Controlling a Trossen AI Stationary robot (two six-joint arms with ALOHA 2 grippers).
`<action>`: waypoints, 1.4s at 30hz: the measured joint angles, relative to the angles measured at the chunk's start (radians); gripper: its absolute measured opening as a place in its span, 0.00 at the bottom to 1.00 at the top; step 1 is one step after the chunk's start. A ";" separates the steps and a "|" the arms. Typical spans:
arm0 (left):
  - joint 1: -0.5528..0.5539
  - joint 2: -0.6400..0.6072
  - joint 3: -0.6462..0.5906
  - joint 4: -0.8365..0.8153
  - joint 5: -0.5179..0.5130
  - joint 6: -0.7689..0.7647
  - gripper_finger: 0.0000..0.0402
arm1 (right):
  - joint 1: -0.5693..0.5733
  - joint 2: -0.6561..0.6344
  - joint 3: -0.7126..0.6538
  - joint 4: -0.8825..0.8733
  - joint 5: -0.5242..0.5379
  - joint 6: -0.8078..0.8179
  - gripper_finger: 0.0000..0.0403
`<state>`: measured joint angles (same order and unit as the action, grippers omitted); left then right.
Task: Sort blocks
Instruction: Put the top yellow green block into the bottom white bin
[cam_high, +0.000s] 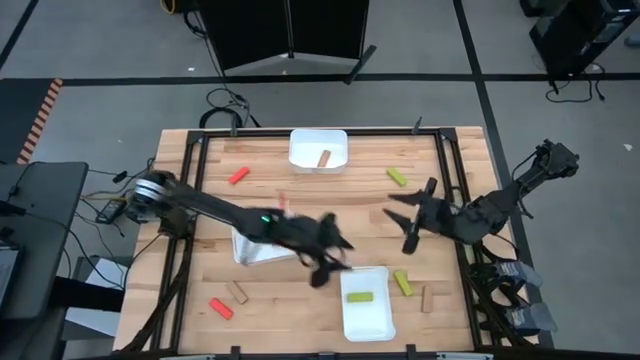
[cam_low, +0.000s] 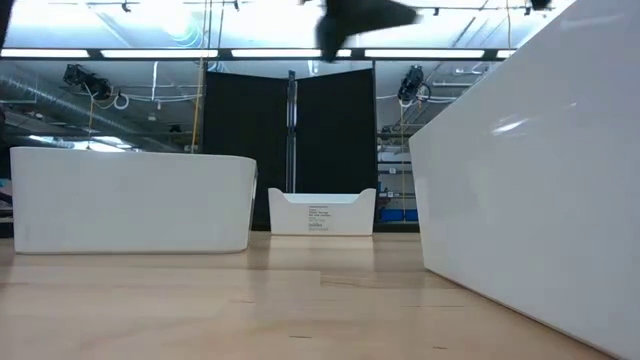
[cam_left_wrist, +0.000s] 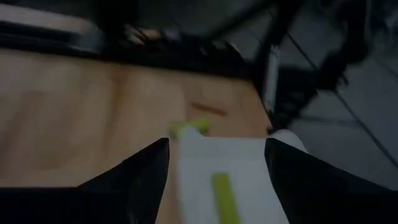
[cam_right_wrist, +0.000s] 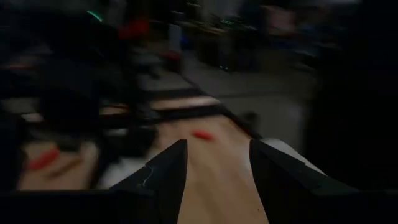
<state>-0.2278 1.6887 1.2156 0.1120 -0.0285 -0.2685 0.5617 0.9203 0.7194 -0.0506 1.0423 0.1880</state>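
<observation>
The blocks lie scattered on the table: a tan one (cam_high: 324, 158) lies in the far white tray (cam_high: 305, 143), and a yellow-green one (cam_high: 359, 296) in the near tray (cam_high: 368, 322). Loose ones include red (cam_high: 239, 176), red (cam_high: 221, 308), tan (cam_high: 237, 292), tan (cam_high: 427, 298), yellow-green (cam_high: 397, 177) and yellow-green (cam_high: 402, 282). My left gripper (cam_high: 338, 256) hovers open just by the near tray's far left corner. In its wrist view the left gripper (cam_left_wrist: 217, 144) frames that tray (cam_left_wrist: 249, 168) and its yellow-green block (cam_left_wrist: 224, 196). My right gripper (cam_high: 398, 222) is open above bare table right of centre, and holds nothing (cam_right_wrist: 217, 144).
A third white tray (cam_high: 248, 252) sits left of centre, partly under my left arm. In the low view two trays (cam_low: 130, 200) (cam_low: 540, 190) stand close and the far one (cam_low: 322, 212) behind. A dark frame rims the table. Bare wood lies between the trays.
</observation>
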 joint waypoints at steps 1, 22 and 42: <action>0.011 -0.050 -0.052 0.030 -0.022 -0.005 0.66 | -0.019 0.000 0.000 -0.055 0.031 0.062 0.46; 0.234 -0.814 -0.427 -0.480 -0.485 -0.237 0.63 | -0.818 0.291 -0.029 -0.548 -0.502 0.327 0.60; 0.384 -0.891 -0.428 -0.688 -0.492 -0.279 0.63 | -1.140 0.461 -0.249 -0.218 -0.826 0.137 0.63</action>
<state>0.1561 0.7982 0.7879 -0.5759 -0.5204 -0.5471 -0.5785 1.3817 0.4707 -0.2682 0.2159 0.3248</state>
